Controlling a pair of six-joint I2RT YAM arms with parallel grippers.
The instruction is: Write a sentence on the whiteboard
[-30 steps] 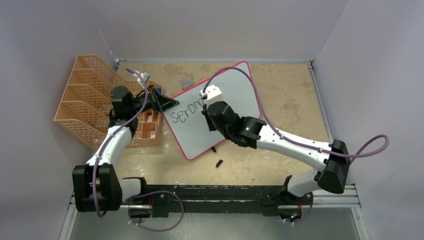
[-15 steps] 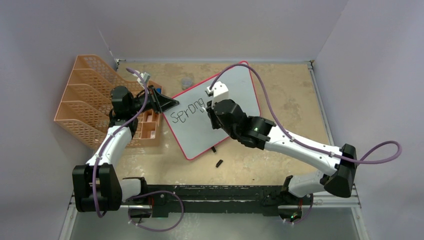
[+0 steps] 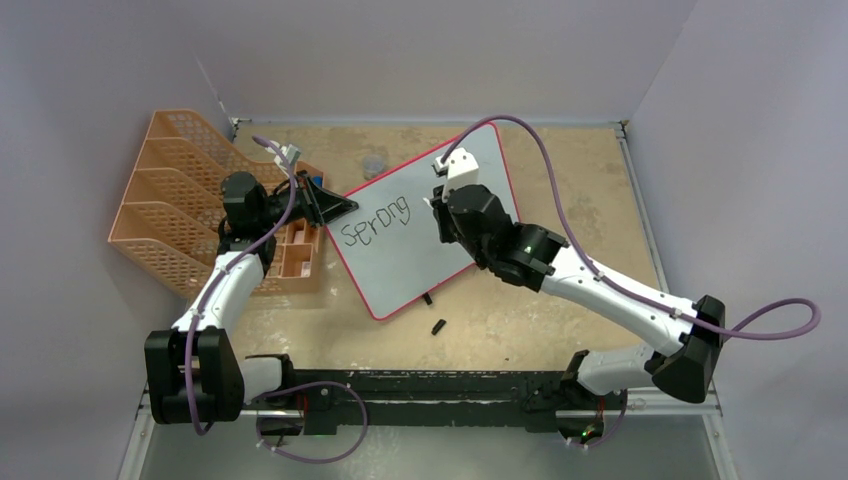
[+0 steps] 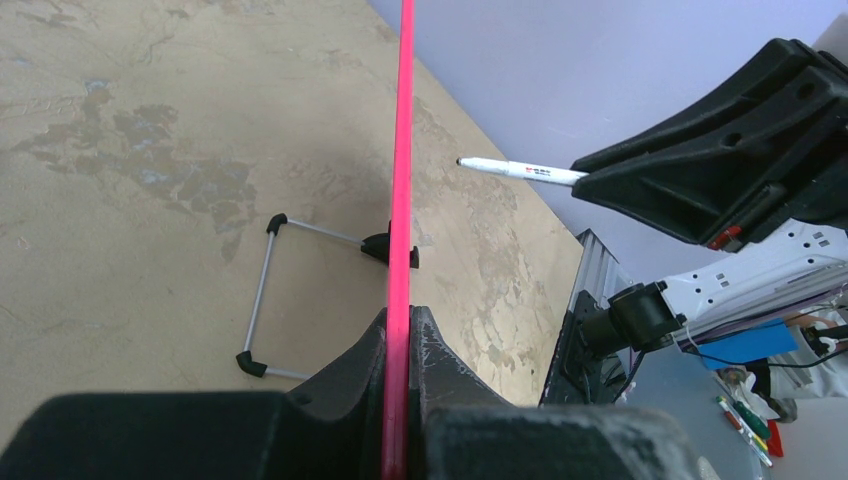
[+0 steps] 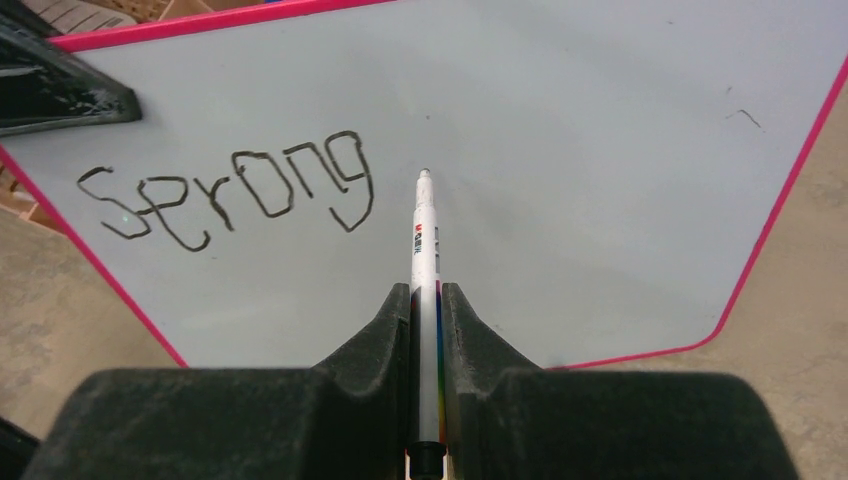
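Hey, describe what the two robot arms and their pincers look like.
Both arms have white link shells with black joint housings, and a purple cable loops along each. The left pincer and right pincer have matte black, wedge-shaped fingers. A small green light glows on the right arm.

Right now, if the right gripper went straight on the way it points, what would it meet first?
The marker held in the right gripper leads, so its tip would likely touch bare whiteboard just beside the written word; the gap is unclear.
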